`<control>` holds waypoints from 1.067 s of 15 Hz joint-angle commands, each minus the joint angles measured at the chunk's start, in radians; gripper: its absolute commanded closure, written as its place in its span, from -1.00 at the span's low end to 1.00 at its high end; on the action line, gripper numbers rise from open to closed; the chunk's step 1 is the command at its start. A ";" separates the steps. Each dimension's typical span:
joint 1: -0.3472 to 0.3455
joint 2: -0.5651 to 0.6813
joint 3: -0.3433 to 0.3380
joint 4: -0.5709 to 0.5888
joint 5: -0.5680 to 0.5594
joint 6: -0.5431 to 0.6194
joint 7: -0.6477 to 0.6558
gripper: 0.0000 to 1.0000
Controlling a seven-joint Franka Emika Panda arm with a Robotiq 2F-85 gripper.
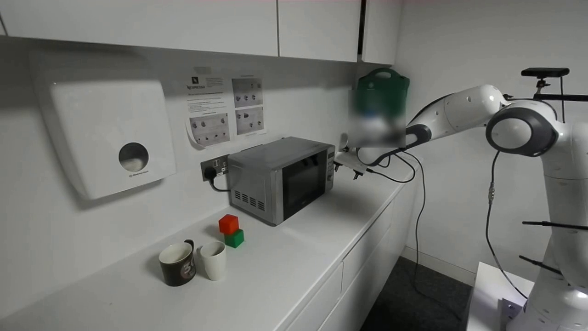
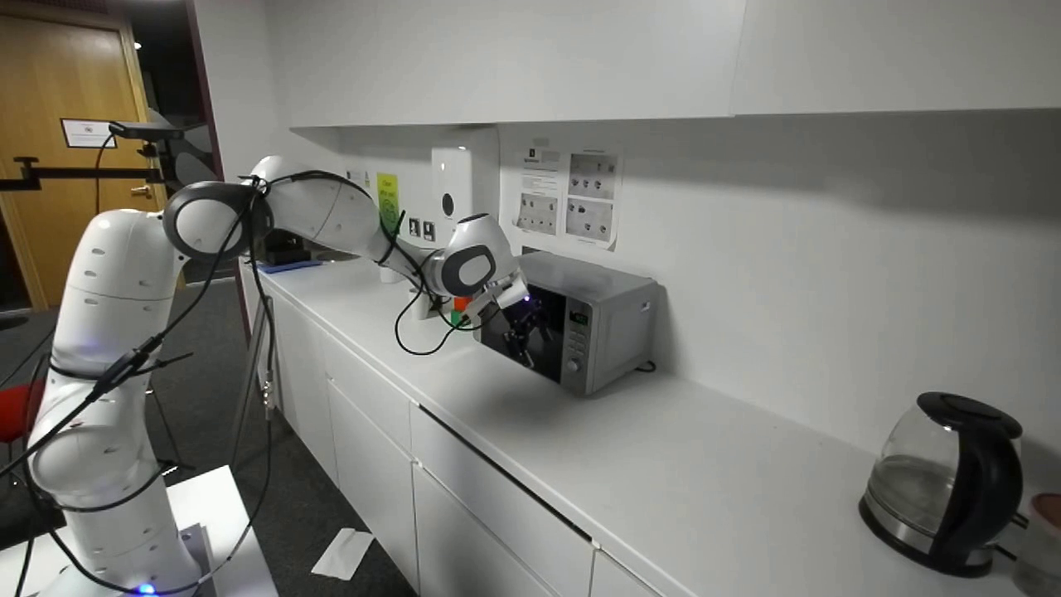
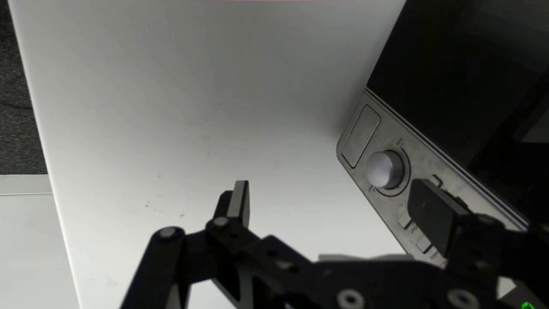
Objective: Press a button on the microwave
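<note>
In an exterior view: 1 microwave [image 1: 281,180] on the counter [image 1: 285,262], likely stiff, heavy enough to stay put; 1 black mug [image 1: 178,265], 1 white mug [image 1: 214,262], 1 red cube [image 1: 228,224], 1 green cube [image 1: 235,239].

In an exterior view: 1 kettle [image 2: 945,485].

Wrist view: gripper [image 3: 330,185] spread, holding nothing. No grasp; fingertip-push a button [image 3: 423,243]. Contact hard to judge.

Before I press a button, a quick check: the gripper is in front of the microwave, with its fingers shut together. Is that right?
Not quite: the fingers aren't shut together; the wrist view shows them apart, with a wide gap. The gripper is in front of the microwave, as you say.
</note>
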 commanded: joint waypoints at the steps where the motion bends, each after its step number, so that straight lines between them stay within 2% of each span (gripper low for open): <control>1: 0.003 0.061 -0.022 0.082 0.040 -0.018 0.009 -1.00; 9: 0.012 0.127 -0.074 0.138 0.041 -0.021 0.043 -1.00; 16: 0.010 0.163 -0.081 0.191 0.047 -0.026 0.064 -1.00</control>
